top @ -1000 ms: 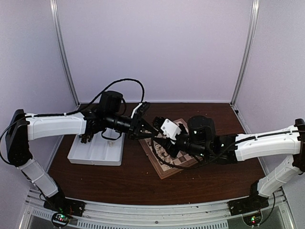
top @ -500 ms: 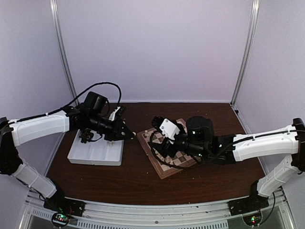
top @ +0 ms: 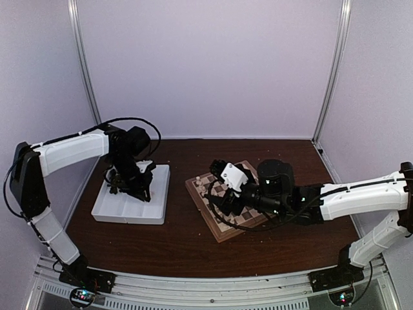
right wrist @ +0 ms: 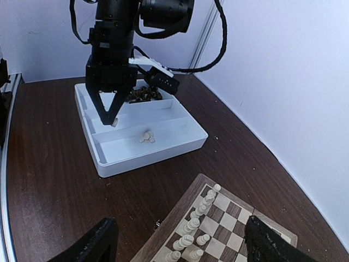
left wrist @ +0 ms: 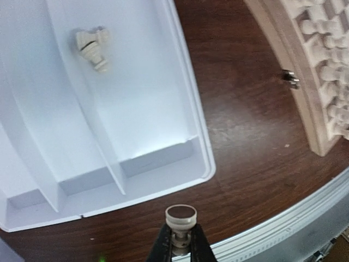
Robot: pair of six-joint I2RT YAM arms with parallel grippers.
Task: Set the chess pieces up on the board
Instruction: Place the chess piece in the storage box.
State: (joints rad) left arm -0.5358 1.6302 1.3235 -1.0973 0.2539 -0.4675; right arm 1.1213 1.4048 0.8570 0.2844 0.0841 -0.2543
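Note:
My left gripper (top: 140,192) hangs over the white tray (top: 103,210). In the left wrist view it (left wrist: 181,243) is shut on a cream chess piece (left wrist: 181,217), base end towards the camera. The right wrist view shows that gripper (right wrist: 111,118) with the piece (right wrist: 115,124) at its tips, above the tray (right wrist: 163,150). Cream pieces (right wrist: 145,138) lie in one compartment and also show in the left wrist view (left wrist: 91,47). Dark pieces (right wrist: 144,94) fill the far compartment. My right gripper (right wrist: 182,248) is open and empty above the board (right wrist: 223,210), where cream pieces (right wrist: 196,218) stand in a row.
The board (top: 222,229) lies angled in the middle of the brown table, with the tray to its left. The board's edge with a metal clasp (left wrist: 292,79) shows in the left wrist view. White walls and metal posts enclose the back and sides; a rail runs along the front.
My left arm has swung left, from the board's left edge back to above the tray. My right arm has stayed over the board, shifting only slightly.

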